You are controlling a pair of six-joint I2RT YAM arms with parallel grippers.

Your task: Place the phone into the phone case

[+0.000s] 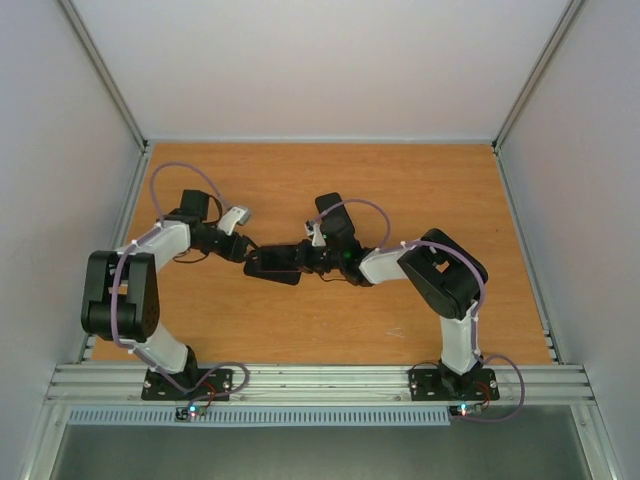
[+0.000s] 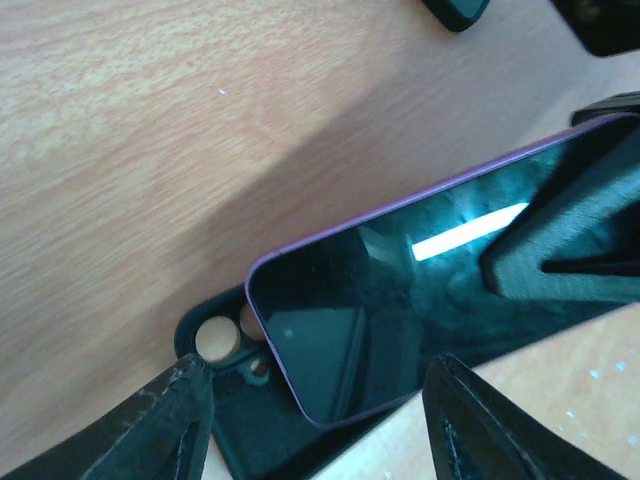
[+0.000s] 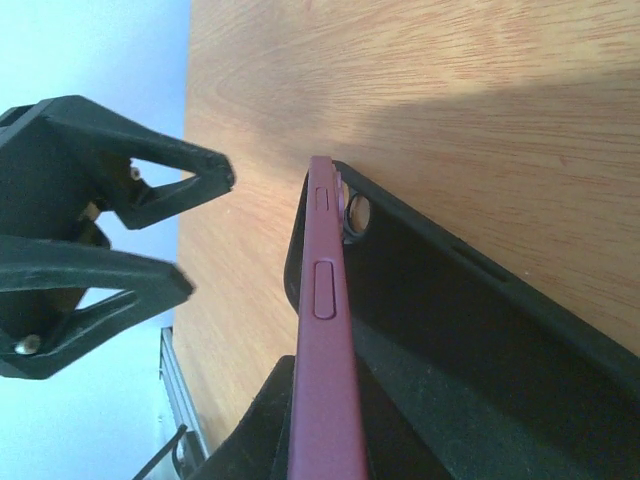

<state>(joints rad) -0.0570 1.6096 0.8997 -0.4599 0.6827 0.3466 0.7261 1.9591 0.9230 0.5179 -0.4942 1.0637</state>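
The phone [image 2: 400, 290], dark-screened with a purple rim, lies tilted over the black phone case [image 2: 235, 405]. Its top corner hangs just above the case's camera holes [image 2: 215, 340]. My right gripper [image 3: 325, 400] is shut on the phone's maroon edge [image 3: 325, 290], with the case [image 3: 450, 330] right beside it. One of its fingers [image 2: 570, 260] rests on the screen. My left gripper [image 2: 320, 365] is open and is just short of the phone's free end and the case. From above, both grippers [image 1: 243, 252] [image 1: 305, 258] are close to the case [image 1: 272, 268] at mid-table.
The wooden table [image 1: 400, 190] is closed in by pale walls at the back and on both sides. An aluminium rail [image 1: 320, 380] runs along the near edge by the arm bases. In the right wrist view the left gripper's open fingers [image 3: 150, 190] stand left of the phone.
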